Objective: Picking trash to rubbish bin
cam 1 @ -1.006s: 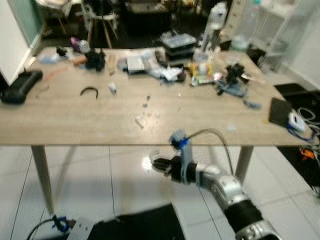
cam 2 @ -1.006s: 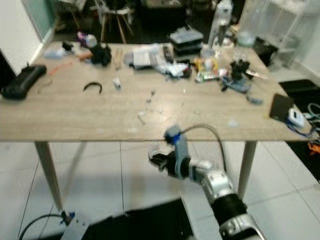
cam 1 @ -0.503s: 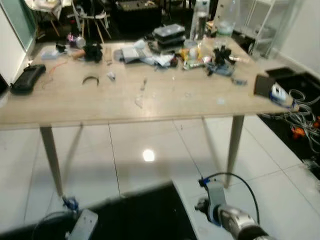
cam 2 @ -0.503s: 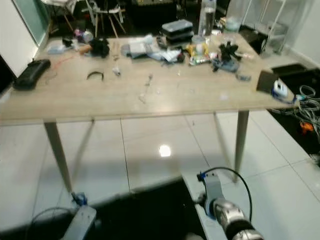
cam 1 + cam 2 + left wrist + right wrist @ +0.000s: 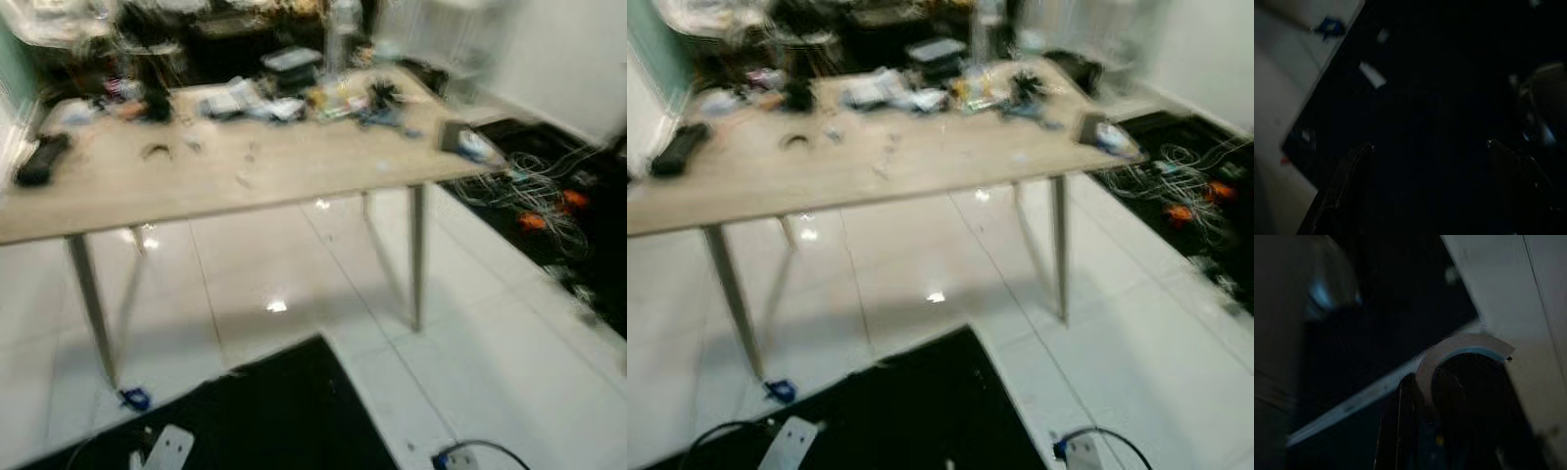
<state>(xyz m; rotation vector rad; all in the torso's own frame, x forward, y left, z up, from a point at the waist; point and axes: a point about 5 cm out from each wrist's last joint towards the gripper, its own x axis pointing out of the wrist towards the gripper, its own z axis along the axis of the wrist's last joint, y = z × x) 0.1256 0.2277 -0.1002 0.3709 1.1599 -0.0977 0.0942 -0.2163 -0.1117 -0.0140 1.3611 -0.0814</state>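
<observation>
The trash, a curved white-and-blue scrap (image 5: 1462, 350), sat pinched between the black fingers of the right claw (image 5: 1422, 406), hanging low over the edge where the black mat (image 5: 284, 411) met the white tiled floor (image 5: 470, 323). The left claw (image 5: 1425, 152) hung idle over the dark mat, its two fingers spread wide with nothing between them. No rubbish bin could be made out, and the head views were blurred, so the step in hand was judged to be carrying the scrap off to find it. Doing this well meant keeping the pinch firm and the arm tucked in. The counter (image 5: 196, 186) and its legs (image 5: 416, 255) stood ahead, a tangle of cables (image 5: 529, 181) lay to the right; open tile lay between.
</observation>
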